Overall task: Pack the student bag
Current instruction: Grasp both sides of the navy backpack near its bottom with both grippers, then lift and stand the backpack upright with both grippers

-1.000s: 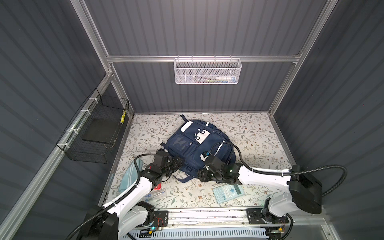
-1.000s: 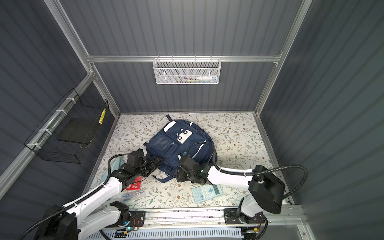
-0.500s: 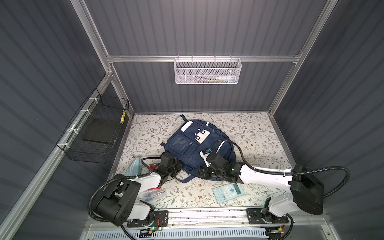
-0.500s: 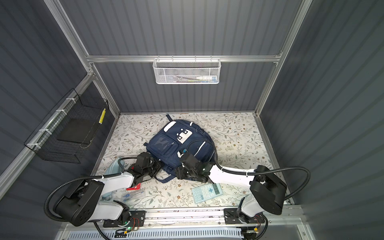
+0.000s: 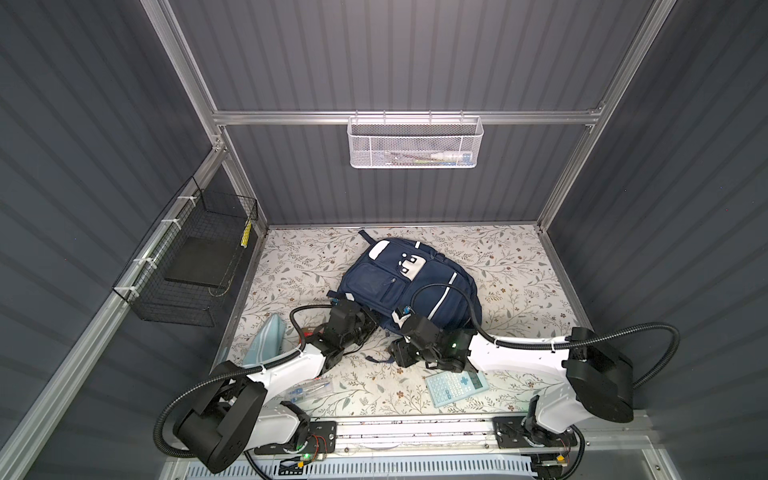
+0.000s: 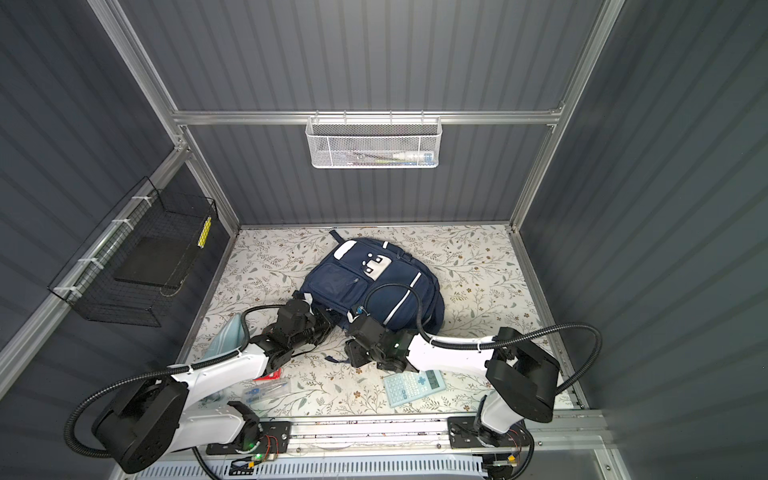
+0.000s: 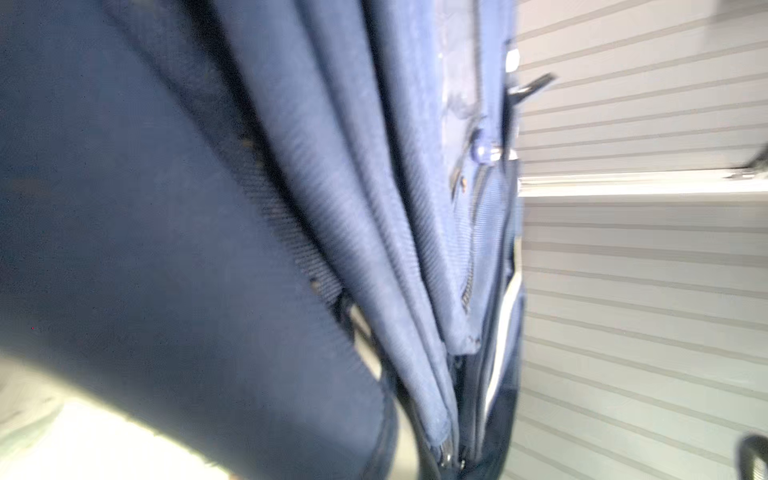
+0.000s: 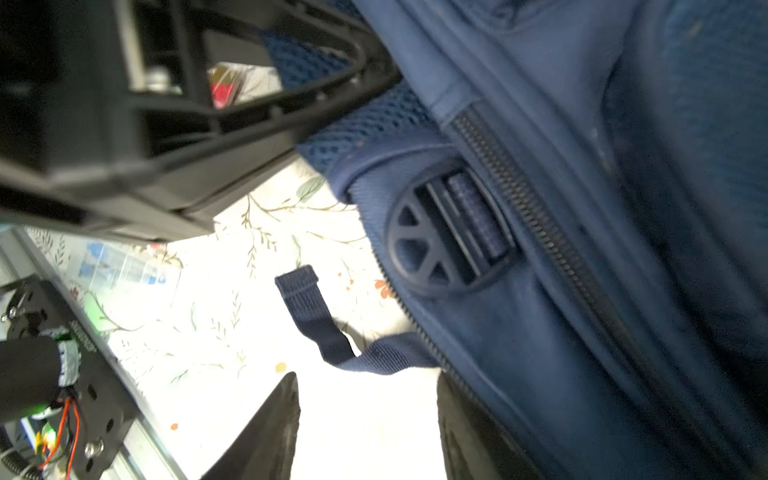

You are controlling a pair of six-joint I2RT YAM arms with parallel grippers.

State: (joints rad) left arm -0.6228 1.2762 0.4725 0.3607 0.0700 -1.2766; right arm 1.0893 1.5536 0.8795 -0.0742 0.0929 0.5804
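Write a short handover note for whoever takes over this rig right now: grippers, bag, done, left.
Left gripper: shut at the near edge of the large navy blue fabric backpack; grip unconfirmed.
Right gripper: open, beside the backpack's closed zip.
Backpack lies flat, front up.
Done: nothing visibly packed.
To do: light-blue plastic calculator, pale blue fabric pouch and clear pen packet lie outside it.

left pincer tips: hidden against student bag | mesh basket contents: indistinct
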